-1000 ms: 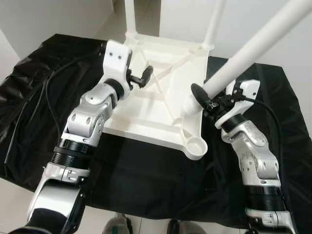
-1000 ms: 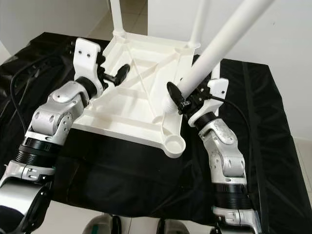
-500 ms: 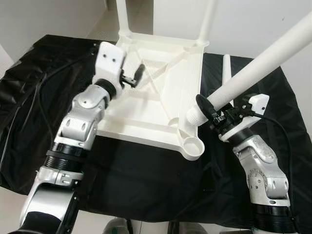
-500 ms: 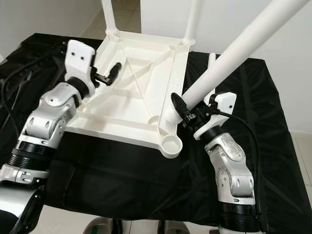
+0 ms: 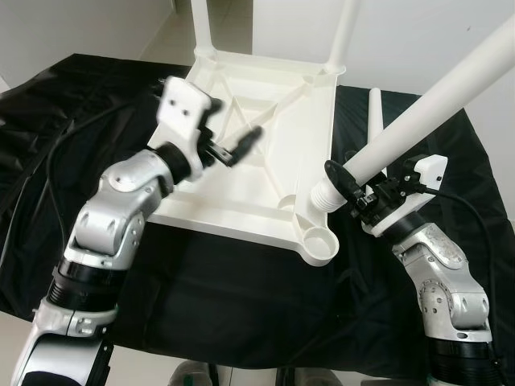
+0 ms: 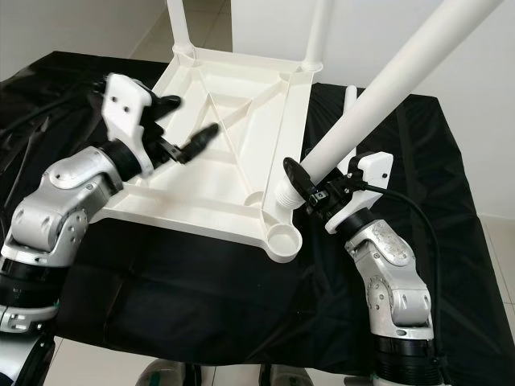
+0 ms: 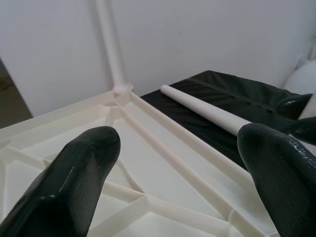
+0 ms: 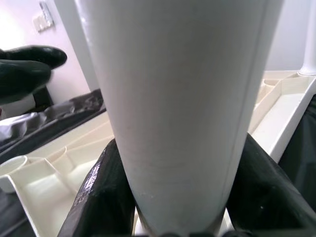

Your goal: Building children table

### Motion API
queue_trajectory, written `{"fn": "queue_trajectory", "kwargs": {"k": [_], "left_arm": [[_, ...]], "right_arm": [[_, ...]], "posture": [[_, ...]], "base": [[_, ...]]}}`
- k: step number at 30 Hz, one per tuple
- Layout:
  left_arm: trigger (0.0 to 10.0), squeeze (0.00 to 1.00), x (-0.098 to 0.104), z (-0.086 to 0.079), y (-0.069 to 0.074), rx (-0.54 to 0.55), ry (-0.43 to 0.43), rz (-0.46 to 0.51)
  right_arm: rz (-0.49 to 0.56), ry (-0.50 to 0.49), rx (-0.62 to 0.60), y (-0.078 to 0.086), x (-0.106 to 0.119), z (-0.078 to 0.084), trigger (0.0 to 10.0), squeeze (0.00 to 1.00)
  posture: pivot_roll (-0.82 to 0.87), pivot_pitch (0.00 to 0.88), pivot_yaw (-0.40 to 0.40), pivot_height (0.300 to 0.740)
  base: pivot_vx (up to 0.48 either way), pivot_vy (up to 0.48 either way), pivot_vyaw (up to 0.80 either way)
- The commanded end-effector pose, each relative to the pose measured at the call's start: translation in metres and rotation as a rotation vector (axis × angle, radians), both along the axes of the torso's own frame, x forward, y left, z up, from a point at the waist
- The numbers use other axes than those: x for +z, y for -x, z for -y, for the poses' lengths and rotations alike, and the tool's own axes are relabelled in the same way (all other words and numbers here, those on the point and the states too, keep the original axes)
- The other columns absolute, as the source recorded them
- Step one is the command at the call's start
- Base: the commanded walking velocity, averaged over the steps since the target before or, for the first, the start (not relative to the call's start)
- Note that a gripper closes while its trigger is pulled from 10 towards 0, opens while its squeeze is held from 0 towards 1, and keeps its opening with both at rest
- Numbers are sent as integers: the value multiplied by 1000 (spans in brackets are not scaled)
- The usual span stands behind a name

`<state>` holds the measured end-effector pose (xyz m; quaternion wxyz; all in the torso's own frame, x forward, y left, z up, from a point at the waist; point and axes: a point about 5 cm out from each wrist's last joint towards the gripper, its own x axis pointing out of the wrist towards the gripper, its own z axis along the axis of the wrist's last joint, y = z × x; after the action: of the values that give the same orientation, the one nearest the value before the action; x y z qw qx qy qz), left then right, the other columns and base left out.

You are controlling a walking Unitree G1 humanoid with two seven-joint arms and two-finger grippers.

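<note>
Right pincer clamps table leg.

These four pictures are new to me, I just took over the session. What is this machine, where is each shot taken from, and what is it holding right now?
It is a humanoid robot with two silver arms, each ending in two long black fingers. The two wide pictures come from a stereo camera on its head, looking down; the two close-ups come from cameras on each wrist, looking along that arm's fingers.

On the black cloth lies a white plastic tabletop, upside down, with two legs already standing at its far corners. A spare leg lies on the cloth beside it.

The right gripper is shut on a white table leg, tilted, with its threaded end just above the near-right corner of the tabletop, beside the round socket there. The right wrist view shows that leg between the fingers.

The left gripper hovers open over the tabletop, holding nothing.
</note>
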<state>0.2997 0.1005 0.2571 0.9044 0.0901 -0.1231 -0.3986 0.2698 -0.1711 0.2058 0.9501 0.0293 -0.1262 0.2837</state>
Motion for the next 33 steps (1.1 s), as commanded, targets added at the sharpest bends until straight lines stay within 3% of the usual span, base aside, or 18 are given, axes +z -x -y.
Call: {"fn": "queue_trajectory", "kwargs": {"k": [1, 5, 8, 9, 17, 18, 19, 22, 33], "left_arm": [[10000, 0, -4, 6, 12, -87, -36, -8], [10000, 0, -5, 8, 15, -116, -60, 5], [10000, 0, -4, 2, 5, -55, -99, 3], [10000, 0, -4, 0, -4, -18, -187, 45], [10000, 0, -11, 16, -9, -140, -314, 56], [10000, 0, -18, 24, 0, -252, -357, 37], [10000, 0, -18, 24, 0, -252, -357, 37], [10000, 0, -35, 33, 24, -485, -433, -22], [10000, 0, -54, 25, 34, -618, -541, -127]], "right_arm": [[3, 16, 38, 2, 3, -1, 10000, 0], [7, 20, 41, 0, 5, 1, 10000, 0], [15, 10, 29, -3, 8, 4, 10000, 0], [21, 9, 20, -7, 10, 6, 10000, 0], [30, 19, 21, -15, 14, 9, 10000, 0], [38, 26, 18, -16, 17, 12, 10000, 0], [38, 26, 18, -16, 17, 12, 10000, 0], [59, 44, 4, -19, 23, 18, 10000, 0], [71, 58, -11, -20, 27, 23, 10000, 0]], "posture": [[-10, 132, 7, 740], [-2, 135, 3, 740], [7, 137, 1, 740], [18, 140, -5, 740], [34, 142, -22, 740], [26, 141, -19, 740], [26, 141, -19, 740], [21, 141, -16, 740], [15, 145, -7, 740]], "base": [[0, 0, 0], [0, 0, 0], [0, 0, 0], [0, 0, 0], [0, 0, 0], [0, 0, 0], [0, 0, 0], [0, 0, 0], [0, 0, 0]]}}
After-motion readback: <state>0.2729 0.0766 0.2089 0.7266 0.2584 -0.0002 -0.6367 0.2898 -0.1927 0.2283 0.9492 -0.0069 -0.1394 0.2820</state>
